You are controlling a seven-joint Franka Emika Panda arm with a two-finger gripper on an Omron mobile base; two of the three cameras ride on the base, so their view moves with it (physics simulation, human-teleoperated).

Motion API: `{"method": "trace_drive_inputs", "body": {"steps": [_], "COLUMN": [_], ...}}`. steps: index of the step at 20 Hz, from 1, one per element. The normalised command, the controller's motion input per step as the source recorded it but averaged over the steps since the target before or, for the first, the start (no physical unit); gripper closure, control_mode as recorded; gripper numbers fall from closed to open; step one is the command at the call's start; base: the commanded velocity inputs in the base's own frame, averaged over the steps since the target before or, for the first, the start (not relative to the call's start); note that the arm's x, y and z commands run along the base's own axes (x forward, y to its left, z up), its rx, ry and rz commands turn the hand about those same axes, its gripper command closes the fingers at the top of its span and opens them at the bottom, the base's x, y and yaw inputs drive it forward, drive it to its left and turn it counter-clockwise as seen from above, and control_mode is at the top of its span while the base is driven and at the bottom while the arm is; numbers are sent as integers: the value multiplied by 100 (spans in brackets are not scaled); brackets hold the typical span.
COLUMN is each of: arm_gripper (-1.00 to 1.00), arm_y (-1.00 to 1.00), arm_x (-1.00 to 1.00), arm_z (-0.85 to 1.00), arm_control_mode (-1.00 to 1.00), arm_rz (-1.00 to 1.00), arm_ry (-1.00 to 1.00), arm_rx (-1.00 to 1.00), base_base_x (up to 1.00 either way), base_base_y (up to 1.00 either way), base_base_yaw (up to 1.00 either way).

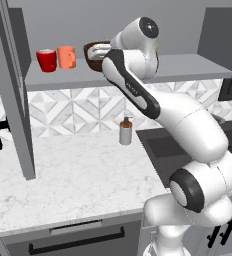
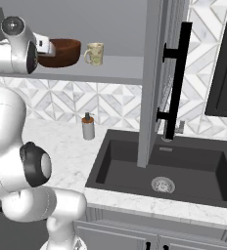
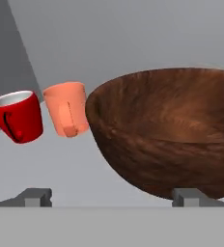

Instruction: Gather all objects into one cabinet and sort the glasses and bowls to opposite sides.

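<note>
Cabinet shelf (image 1: 188,67), wooden bowl (image 3: 172,130) just beyond open gripper (image 3: 111,197)

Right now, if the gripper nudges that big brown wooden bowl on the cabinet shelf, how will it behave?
The wooden bowl looks rigid, so it probably won't flex. Its rounded underside narrows to a small base, so a push at the rim may rock it rather than slide it. The orange cup stands close beside it and could get bumped.
</note>
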Motion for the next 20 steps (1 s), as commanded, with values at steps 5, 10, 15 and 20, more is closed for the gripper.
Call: {"method": "trace_drive_inputs", "body": {"steps": [5, 10, 15, 20], "arm_gripper": [-100, -100, -100, -100], "arm_y": [-100, -96, -80, -63], "arm_x": [-3, -6, -1, 0], "arm_z": [0, 0, 0, 0], "arm_control_mode": [-100, -100, -100, -100], "arm_rz": [-18, -20, -23, -19], "arm_ry": [0, 0, 0, 0], "arm_rx": [1, 0, 0, 0], "base_base_x": [0, 0, 0, 0], "base_base_y": [0, 0, 0, 0], "base_base_yaw": [0, 0, 0, 0]}}
